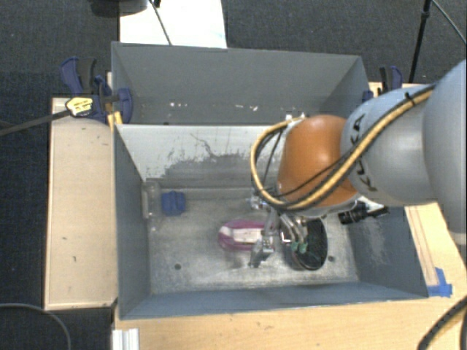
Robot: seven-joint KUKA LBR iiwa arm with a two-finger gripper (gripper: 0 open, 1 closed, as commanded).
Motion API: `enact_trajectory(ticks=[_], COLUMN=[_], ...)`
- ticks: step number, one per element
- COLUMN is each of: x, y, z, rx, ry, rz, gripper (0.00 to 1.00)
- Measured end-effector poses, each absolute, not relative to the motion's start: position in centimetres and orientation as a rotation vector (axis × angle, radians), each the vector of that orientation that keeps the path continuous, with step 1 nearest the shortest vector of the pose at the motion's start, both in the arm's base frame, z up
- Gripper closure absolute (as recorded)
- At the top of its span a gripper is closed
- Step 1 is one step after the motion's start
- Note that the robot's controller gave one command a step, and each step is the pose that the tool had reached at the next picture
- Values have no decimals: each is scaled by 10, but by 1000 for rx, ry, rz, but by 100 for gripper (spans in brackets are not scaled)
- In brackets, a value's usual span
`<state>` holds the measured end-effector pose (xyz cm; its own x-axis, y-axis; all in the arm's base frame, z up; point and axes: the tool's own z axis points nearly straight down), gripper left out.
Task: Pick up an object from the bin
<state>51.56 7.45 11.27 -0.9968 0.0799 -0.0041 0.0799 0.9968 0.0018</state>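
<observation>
Two things are crowded by the jaws: purple piece (239,236) at 9 o'clock, dark disc (314,250) at 3; either may be nudged aside. Jaw state cannot be told.

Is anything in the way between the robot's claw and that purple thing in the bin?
Nothing visible does. The gripper is right beside one end of the purple thing. A black round thing lies on the gripper's other side, and a small blue block sits well off to the left.
</observation>
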Motion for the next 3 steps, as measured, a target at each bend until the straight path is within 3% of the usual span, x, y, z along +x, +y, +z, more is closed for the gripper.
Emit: enact_trajectory(ticks=[1,2,3], x=[506,507,506], y=[84,84,84], z=[69,71,71], rx=[252,256,258], ry=[3131,3129,3132], rz=[2,2,3], gripper=[0,0,100])
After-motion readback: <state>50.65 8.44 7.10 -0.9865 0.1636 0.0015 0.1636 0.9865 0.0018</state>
